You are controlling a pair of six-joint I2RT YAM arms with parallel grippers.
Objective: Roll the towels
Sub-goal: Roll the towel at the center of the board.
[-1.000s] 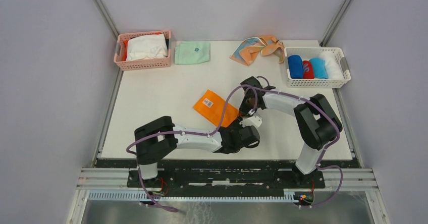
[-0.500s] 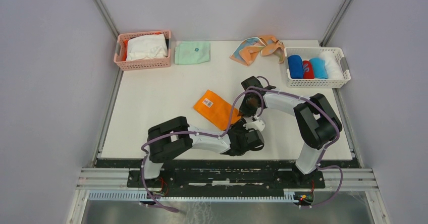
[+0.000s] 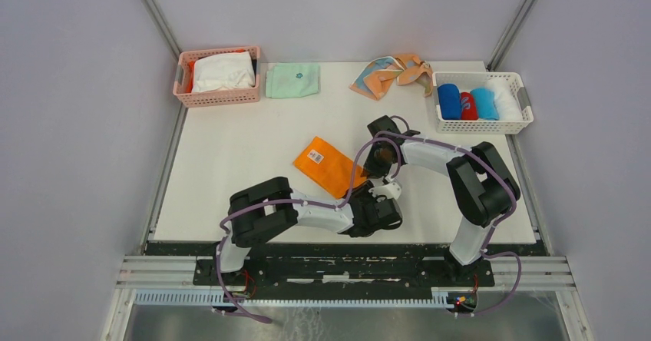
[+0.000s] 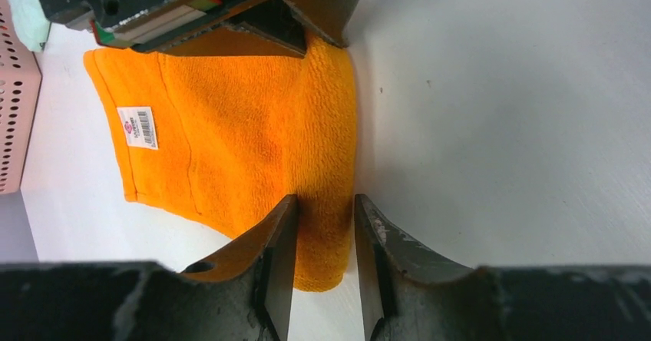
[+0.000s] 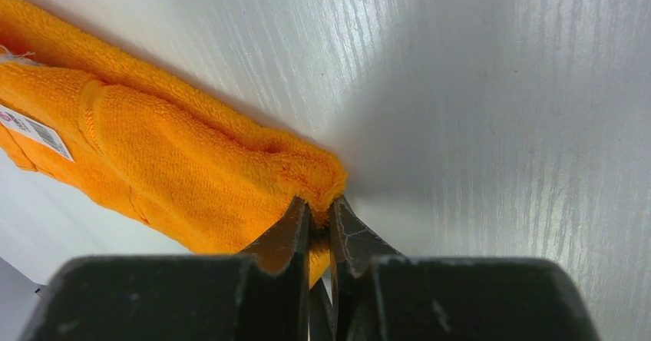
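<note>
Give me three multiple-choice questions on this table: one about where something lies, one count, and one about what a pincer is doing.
1. Where does the mint cloth lie?
A. beside the pink basket
B. in the middle
C. at the near edge

2. How many rolls are in the white basket?
A. two
B. four
C. six

3. What is the right pincer doing?
A. hanging open in the air
B. pinching the orange towel at its edge
C. carrying a roll

Answers:
1 A: the cloth lies at the far edge, next to that basket.
2 B: blue, red, light blue and white rolls lie side by side.
3 B: the right wrist view shows the jaws closed on the towel's corner.
</note>
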